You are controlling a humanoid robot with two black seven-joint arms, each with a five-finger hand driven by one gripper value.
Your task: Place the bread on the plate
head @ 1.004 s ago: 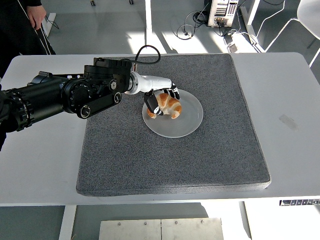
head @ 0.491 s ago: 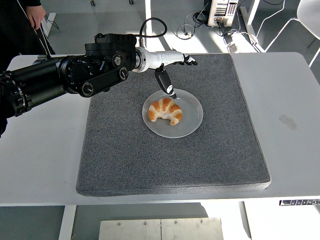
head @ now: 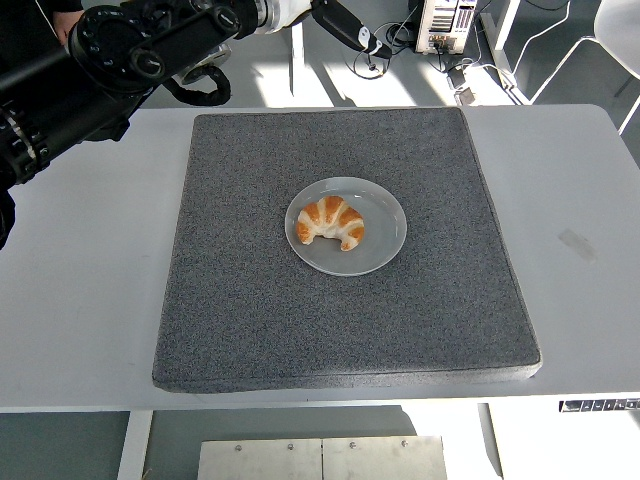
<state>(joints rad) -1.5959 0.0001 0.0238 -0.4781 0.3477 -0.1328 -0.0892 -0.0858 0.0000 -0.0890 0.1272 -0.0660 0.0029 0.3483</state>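
A golden croissant [head: 331,222] lies on the pale round plate [head: 385,243] in the middle of the dark grey mat [head: 340,320]. My left arm is raised high over the table's far left corner. Its hand [head: 345,25] reaches past the top edge of the picture, well clear of the plate. One black finger [head: 362,38] sticks out straight and the hand holds nothing. The right arm does not show.
The mat covers most of the white table [head: 570,220]. A person stands at the top left corner. Cables and a computer case [head: 445,22] lie on the floor beyond the table. A small smudge [head: 578,243] marks the table at right.
The left hand let go of the croissant on the plate, then rose and drew back up and away to the top of the picture. The croissant stays on the plate.
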